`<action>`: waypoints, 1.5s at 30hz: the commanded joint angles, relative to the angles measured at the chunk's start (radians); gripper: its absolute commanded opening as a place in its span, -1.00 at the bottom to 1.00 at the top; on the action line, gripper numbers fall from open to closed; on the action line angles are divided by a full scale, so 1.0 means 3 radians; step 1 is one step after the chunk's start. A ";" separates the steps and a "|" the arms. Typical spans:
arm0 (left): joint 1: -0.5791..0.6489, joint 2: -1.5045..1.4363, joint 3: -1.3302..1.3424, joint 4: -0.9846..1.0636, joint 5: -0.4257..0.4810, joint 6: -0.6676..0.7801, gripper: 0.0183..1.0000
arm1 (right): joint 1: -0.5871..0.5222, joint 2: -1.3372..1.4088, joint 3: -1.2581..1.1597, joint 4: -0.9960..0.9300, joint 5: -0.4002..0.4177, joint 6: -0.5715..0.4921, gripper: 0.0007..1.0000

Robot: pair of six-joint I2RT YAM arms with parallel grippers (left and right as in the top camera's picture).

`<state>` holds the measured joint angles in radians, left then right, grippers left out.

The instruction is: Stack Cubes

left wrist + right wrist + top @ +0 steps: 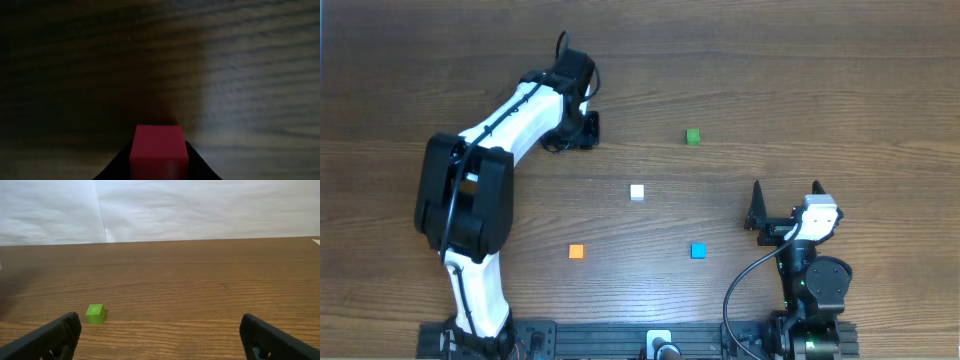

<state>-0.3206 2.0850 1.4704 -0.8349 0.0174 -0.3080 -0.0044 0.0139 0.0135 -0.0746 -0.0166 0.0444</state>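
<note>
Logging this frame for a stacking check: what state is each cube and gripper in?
Red cube: gripped between the left gripper's fingers.
Left gripper: shut on the red cube.
Right gripper: open, holding nothing.
Green cube: loose on the table, unstacked.
White cube: loose, unstacked.
Orange cube: loose, unstacked.
Blue cube: loose, unstacked.

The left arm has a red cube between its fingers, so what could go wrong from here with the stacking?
First, the red cube sits at the very tips of the left gripper's fingers, so it may slip or twist in transit. Second, the white cube, a likely base, is small and loose on the table; an off-centre release could nudge it or let the red cube topple off.
</note>
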 commanded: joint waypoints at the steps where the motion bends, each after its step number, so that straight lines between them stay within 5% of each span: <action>1: -0.0207 -0.0682 0.0060 -0.0134 -0.0025 -0.0184 -0.96 | -0.0018 -0.0024 -0.0028 0.0006 0.0009 -0.0029 0.99; 10: -0.1091 -0.1447 0.0033 -0.0856 -0.0286 -0.1189 -0.95 | -0.0018 -0.0024 -0.0028 0.0006 0.0009 -0.0028 0.99; 17: -0.1813 -0.1397 -0.0337 -0.0589 -0.0563 -0.1799 -0.96 | -0.0018 -0.0024 -0.0028 0.0006 0.0009 -0.0029 0.98; 45: -0.1528 -0.0649 -0.0501 -0.0144 -0.0530 -0.1968 -0.96 | -0.0018 -0.0024 -0.0028 0.0006 0.0009 -0.0028 0.98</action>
<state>-0.7902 1.8557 1.3254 -0.8806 -0.1394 -0.8833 -0.0044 0.0139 0.0135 -0.0746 -0.0170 0.0444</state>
